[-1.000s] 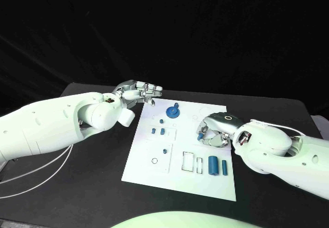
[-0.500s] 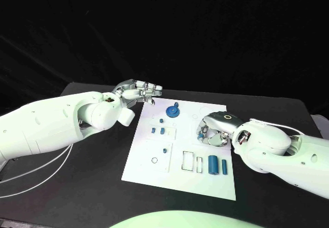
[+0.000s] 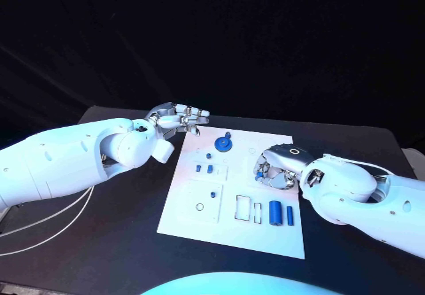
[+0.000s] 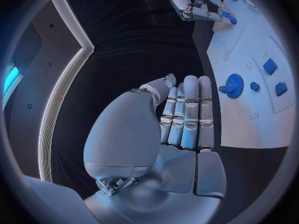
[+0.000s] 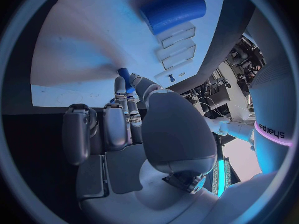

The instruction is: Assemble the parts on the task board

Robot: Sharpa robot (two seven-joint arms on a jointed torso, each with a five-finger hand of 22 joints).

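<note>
Over on the left, the left hand hovers above the black table just off the far left corner of the white board, and the left wrist view shows its fingers held straight and side by side, palm bare, holding nothing. Moving onto the board now: a blue gear sits near the far edge, with a tiny blue peg just beyond it, and two small blue blocks lie side by side a little nearer, in the left half. Nearer still there's a small ring and a pair of rectangular slots, then two blue cylinders lying parallel, the thicker one on the left, the thin one just beside it. And on the right, the right hand is down over the right part of the board, fingers curled in. The right wrist view has it pinching a small blue piece between thumb and fingertip, right at the board's white surface; whether the piece touches the board I cannot tell.
</note>
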